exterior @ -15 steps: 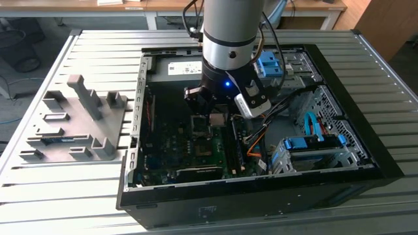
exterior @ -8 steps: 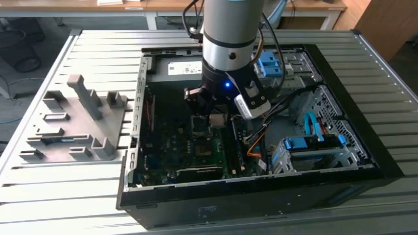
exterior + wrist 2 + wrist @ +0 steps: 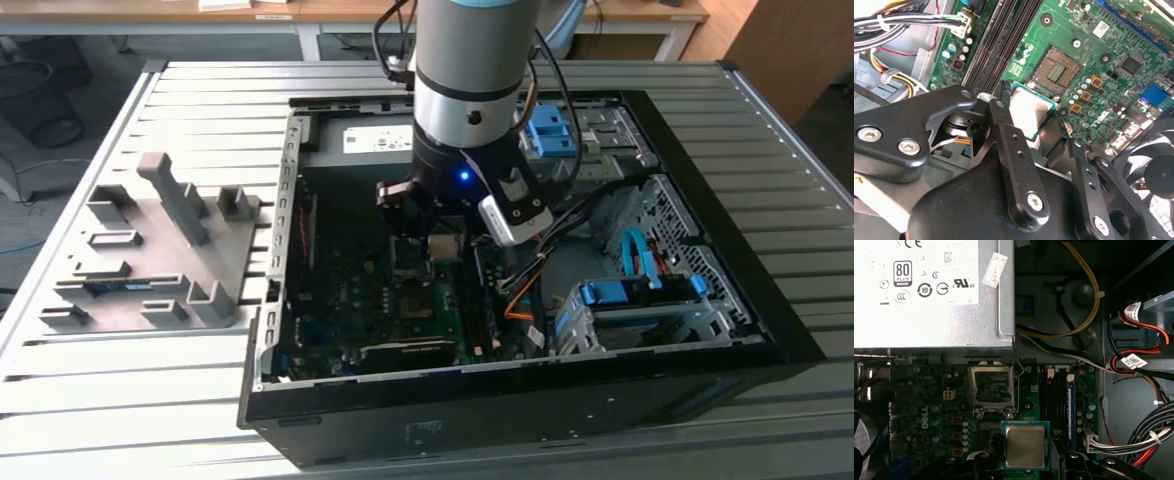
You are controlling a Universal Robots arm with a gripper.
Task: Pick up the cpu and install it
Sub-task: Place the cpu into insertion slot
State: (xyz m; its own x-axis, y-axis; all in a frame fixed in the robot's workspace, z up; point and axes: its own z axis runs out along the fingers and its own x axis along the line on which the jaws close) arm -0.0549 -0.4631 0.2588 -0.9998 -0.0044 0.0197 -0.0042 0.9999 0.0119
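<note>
The cpu (image 3: 1034, 111) (image 3: 1025, 445) is a small square chip with a dull silver top and a green rim. My gripper (image 3: 1032, 107) (image 3: 1025, 460) (image 3: 434, 242) is shut on it, one black finger (image 3: 1004, 125) on each side. I hold it just above the green motherboard (image 3: 1094, 45). The open cpu socket (image 3: 1056, 70) (image 3: 993, 386) lies bare, a short way from the chip. In the exterior view the arm reaches down into the middle of the open PC case (image 3: 694, 200).
The grey power-supply box (image 3: 934, 295) (image 3: 358, 140) sits against the case's far wall, beyond the socket. Memory slots (image 3: 1056, 395) (image 3: 999, 40) run beside the chip. Cable bundles (image 3: 1144, 365) and blue drive cages (image 3: 641, 290) crowd the exterior view's right. A grey parts fixture (image 3: 160, 250) stands outside the case.
</note>
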